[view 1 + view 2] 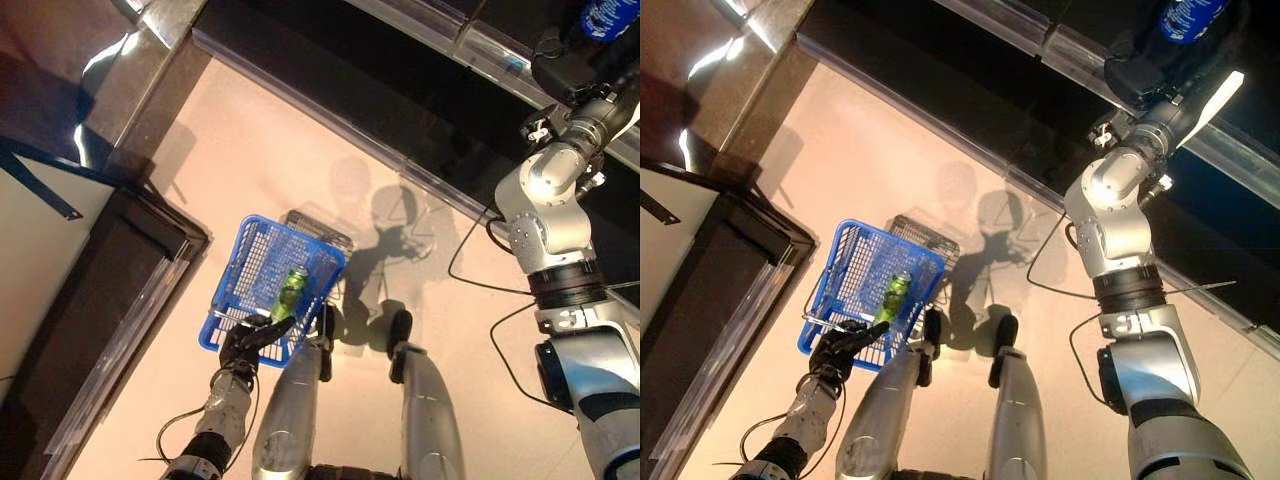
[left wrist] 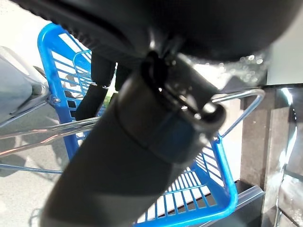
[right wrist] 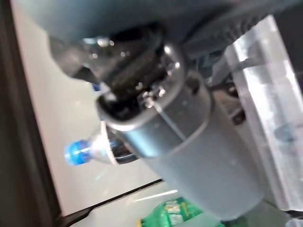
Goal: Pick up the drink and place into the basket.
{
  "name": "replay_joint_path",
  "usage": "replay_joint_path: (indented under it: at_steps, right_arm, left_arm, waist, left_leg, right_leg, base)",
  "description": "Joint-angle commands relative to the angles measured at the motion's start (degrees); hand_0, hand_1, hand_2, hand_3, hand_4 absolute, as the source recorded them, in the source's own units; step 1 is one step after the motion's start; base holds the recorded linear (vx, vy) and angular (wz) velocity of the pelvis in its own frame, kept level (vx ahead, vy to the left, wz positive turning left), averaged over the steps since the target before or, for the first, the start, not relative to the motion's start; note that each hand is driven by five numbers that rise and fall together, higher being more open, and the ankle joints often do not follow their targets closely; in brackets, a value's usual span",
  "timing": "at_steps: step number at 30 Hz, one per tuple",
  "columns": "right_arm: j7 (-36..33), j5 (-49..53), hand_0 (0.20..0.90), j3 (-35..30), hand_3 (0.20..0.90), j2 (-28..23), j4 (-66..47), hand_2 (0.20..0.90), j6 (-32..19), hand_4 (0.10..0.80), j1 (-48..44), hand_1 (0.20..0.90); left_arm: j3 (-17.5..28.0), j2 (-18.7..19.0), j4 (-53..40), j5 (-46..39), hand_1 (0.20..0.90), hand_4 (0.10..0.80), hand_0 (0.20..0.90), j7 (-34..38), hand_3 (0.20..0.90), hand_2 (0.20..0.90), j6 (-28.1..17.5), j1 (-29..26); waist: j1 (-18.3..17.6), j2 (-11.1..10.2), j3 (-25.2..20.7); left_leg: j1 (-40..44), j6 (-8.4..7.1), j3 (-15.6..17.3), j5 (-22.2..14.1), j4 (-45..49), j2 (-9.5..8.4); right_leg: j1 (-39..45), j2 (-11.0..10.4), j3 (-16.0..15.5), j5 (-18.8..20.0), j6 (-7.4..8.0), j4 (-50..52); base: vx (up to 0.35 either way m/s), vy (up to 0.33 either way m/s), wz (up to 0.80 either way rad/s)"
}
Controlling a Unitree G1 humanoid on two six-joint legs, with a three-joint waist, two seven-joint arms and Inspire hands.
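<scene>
- Up at the shelf on the robot's right, the right robot hand is raised against a blue-labelled bottle. In the right wrist view a clear bottle with a blue cap juts out beside the hand's bulk, but whether the fingers are wrapped round it or only beside it I cannot tell.
- Down by the floor, the left robot hand is curled on the wire handle of the blue basket, holding it beside the robot. The left wrist view shows the same blue basket wall past the hand.
- A green drink bottle already lies inside the basket, leaning toward the rim nearest the robot.
- The step in hand looks like fetching a further drink from the shelf, so I judge the task partly done.
- To do it well, the grip on the blue-capped bottle should be around its body rather than its neck, since a smooth round bottle will roll or slip out of a loose hold.
- Draw it straight out of the shelf, clear of the lip, before lowering.
- Keep the basket level and steady, mouth up, while the right arm comes across.
- Release low, over the open part of the basket beside the green bottle, so it does not bounce off the rim.
</scene>
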Motion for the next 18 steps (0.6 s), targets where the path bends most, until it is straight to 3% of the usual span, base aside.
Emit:
replay_joint_path:
  at_steps: [1, 9, 18]
  right_arm:
    - [1.5, 2.3, 0.900, 1.7, 0.900, -9.7, -1.5, 0.900, -4.0, 0.800, -10.3, 0.900]
    - [3.2, 9.7, 0.900, 4.7, 0.900, -13.7, 8.1, 0.900, -4.2, 0.800, -17.2, 0.900]
    - [8.1, 20.7, 0.900, 7.4, 0.900, -17.2, 16.4, 0.900, -8.5, 0.800, -22.5, 0.900]
  left_arm:
    - [-3.3, 2.6, -2.5, -0.7, 0.300, 0.100, 0.300, -0.1, 0.200, 0.300, 0.1, 6.6]
    - [-3.8, 4.5, -3.7, -1.7, 0.300, 0.100, 0.300, -0.1, 0.200, 0.300, 1.0, 6.8]
    - [-4.6, 7.2, -6.3, -2.8, 0.300, 0.100, 0.300, -0.9, 0.200, 0.300, 1.3, 7.9]
  waist:
    - [-0.1, 1.0, -1.0]
    - [0.9, 1.3, -1.0]
    - [2.0, 1.3, -1.0]
  left_leg:
    - [-3.4, -0.97, -5.5, 0.3, 2.4, -2.24]
    - [-4.6, -0.88, -6.0, 0.7, 1.9, -2.44]
    - [-6.1, -0.96, -7.1, 1.3, 1.2, -2.70]
  right_leg:
    - [1.3, 0.3, -3.8, 2.1, -0.18, -3.6]
    - [-0.4, 0.2, -4.3, 1.9, -0.15, -2.8]
    - [-2.0, 0.0, -5.3, 2.3, -0.09, -2.8]
  base:
    - [0.000, 0.000, 0.00]
    - [0.003, -0.023, 0.03]
    - [0.010, -0.045, 0.00]
